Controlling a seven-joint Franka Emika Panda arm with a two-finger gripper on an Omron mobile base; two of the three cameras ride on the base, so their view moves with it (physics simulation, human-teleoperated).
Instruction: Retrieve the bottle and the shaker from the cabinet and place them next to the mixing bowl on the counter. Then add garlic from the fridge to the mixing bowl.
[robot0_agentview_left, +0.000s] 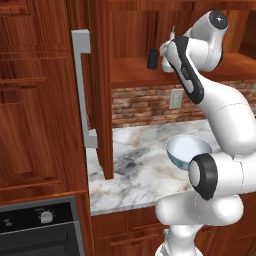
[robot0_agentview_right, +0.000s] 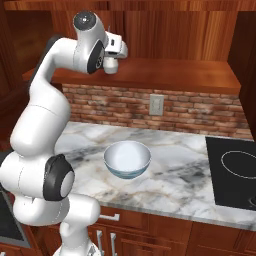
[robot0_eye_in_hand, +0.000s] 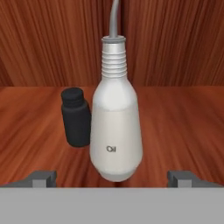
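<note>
In the hand view the cream-white bottle (robot0_eye_in_hand: 116, 127), marked "Oil", stands upright on the cabinet's wooden shelf (robot0_eye_in_hand: 183, 122). My gripper (robot0_eye_in_hand: 113, 178) is open, its fingertips (robot0_eye_in_hand: 43, 177) wide apart on either side of the bottle's base and not touching it. The dark shaker (robot0_eye_in_hand: 76, 117) stands just left of the bottle and slightly behind it. In the left base view the shaker (robot0_agentview_left: 152, 58) stands on the shelf of the open cabinet (robot0_agentview_left: 102, 90), beside my wrist. The mixing bowl (robot0_agentview_left: 187, 150) (robot0_agentview_right: 127, 158) rests on the marble counter (robot0_agentview_left: 135, 170) (robot0_agentview_right: 175, 175). Garlic and fridge are out of view.
The cabinet door with its grey bar handle (robot0_agentview_left: 82, 90) stands open over the counter's left end. A brick backsplash with an outlet (robot0_agentview_right: 156, 105) runs behind the counter. A black cooktop (robot0_agentview_right: 235, 172) lies to the right, an oven (robot0_agentview_left: 40, 225) at lower left.
</note>
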